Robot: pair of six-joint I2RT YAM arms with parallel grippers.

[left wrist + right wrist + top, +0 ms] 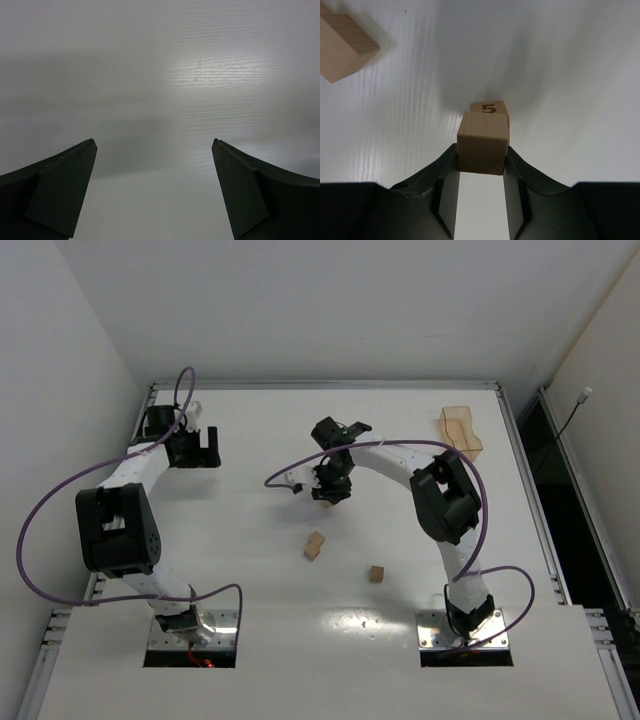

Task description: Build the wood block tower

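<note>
My right gripper (330,486) is shut on a plain light-brown wooden cube (483,145), which sits between its fingertips (481,150). Just beyond that cube a second wooden cube (489,107) rests on the table, with a "5" on its top face. I cannot tell whether the two touch. A third cube (342,45) lies at the upper left of the right wrist view. In the top view three cubes lie nearer the arm bases, two (315,545) at the centre and one (376,573) to their right. My left gripper (205,447) is open and empty over bare table (154,142).
A translucent amber plastic tray (461,428) stands at the back right of the white table (250,620). Purple cables loop off both arms. The table's metal rim (520,460) runs along the right side.
</note>
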